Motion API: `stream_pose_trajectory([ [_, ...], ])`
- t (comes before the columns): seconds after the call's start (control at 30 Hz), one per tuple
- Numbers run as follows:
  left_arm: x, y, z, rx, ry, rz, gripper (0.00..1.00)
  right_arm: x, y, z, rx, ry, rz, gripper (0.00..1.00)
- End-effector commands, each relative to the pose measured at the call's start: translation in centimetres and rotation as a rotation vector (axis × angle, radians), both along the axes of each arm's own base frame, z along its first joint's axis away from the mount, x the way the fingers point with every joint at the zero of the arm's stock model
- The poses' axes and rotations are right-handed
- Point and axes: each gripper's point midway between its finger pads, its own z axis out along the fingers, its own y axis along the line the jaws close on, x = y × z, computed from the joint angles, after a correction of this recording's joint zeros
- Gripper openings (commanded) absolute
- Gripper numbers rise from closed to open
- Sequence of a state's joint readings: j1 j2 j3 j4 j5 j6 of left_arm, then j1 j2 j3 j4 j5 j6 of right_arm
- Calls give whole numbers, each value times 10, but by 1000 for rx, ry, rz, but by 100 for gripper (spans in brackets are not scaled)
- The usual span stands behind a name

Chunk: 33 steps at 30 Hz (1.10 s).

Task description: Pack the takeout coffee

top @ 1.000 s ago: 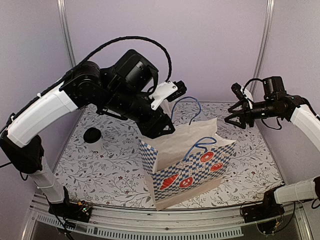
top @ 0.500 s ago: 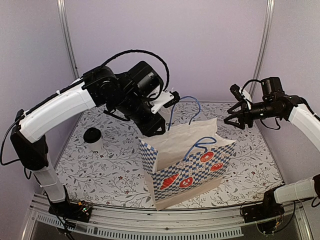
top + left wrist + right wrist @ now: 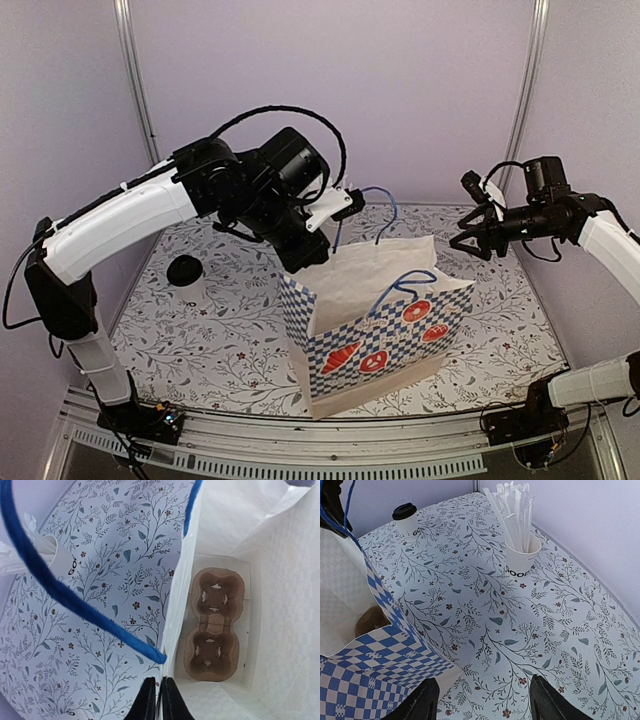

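The takeout coffee [image 3: 185, 275], a white cup with a black lid, stands on the table's left side, and in the right wrist view the coffee [image 3: 406, 520] is far behind the bag. The blue-checked paper bag [image 3: 375, 320] stands open in the middle. My left gripper [image 3: 308, 262] is at the bag's back-left rim. In the left wrist view the left gripper [image 3: 157, 682] is shut on the bag's white wall edge. A brown cup carrier [image 3: 215, 625] lies on the bag's floor. My right gripper [image 3: 462, 240] hangs open above the table, right of the bag.
A white cup with straws [image 3: 522, 555] stands on the floral table cover behind the bag. The bag's blue handle [image 3: 75, 605] loops across the left wrist view. Cage posts and walls enclose the table on the back and sides.
My left gripper's jaws have come together on the bag's rim, and the left arm moved down and slightly left. The right arm has barely moved.
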<state>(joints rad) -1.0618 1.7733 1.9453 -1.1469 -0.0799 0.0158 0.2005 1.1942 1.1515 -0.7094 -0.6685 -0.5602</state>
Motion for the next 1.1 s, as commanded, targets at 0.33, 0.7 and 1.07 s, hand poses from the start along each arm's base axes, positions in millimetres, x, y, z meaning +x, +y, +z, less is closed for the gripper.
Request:
stream_pose_trajectory([
  [0.33,57,-4,14,68,-328,-11,0,17,-14,-5,-28,3,-80,64],
  [0.7,31,-16,24,24,-378,-122,0,21,-26,-12,-16,21,-117,64],
  [1.07,-54,-38,43,-31,-411,-218,0,21,-25,-16,-9,31,-111,64],
])
